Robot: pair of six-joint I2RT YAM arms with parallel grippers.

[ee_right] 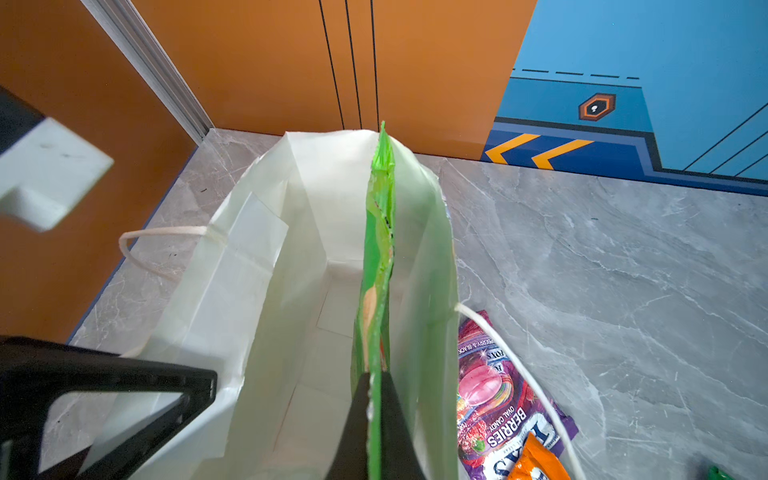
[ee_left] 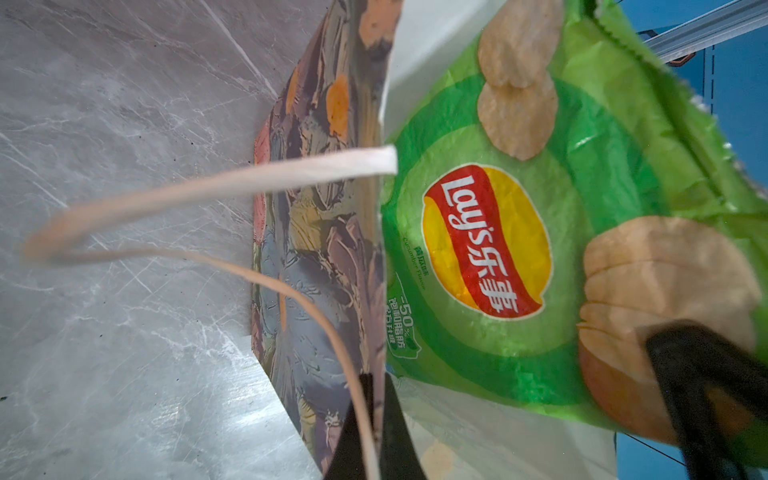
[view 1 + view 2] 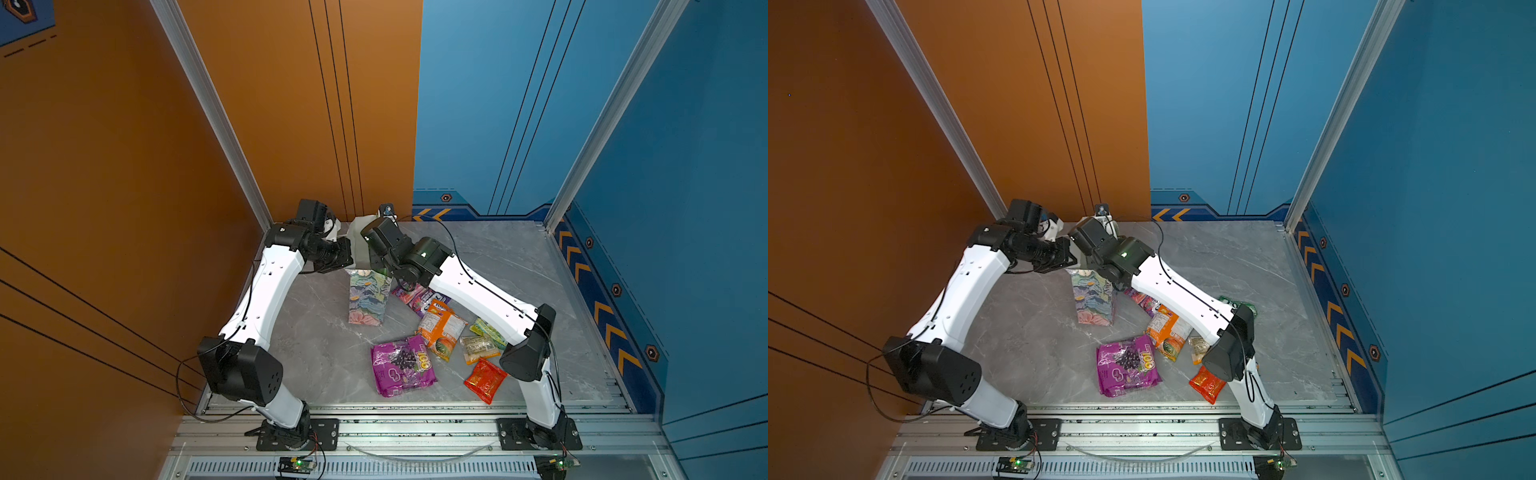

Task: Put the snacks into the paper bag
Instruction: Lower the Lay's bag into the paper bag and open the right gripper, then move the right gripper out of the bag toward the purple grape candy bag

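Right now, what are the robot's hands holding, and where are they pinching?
The left gripper pinches the paper bag by its top rim, beside a handle. The right gripper pinches the green Lay's packet by one edge.

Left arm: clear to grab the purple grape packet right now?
Probably not yet: the left arm has its jaws shut on the paper bag, at its rim; the right arm holds the Lay's packet inside. The table toward the purple grape packet looks unobstructed.

The Lay's packet [image 2: 498, 249] was glossy, crinkled green plastic film. The paper bag [image 1: 257, 291] was matt white paper inside, its cord handle [image 2: 208, 187] dull and twisted. The desk [image 3: 519, 249] looked like smooth, faintly shiny grey marble; the grape packet [image 3: 401, 365] gleamed.
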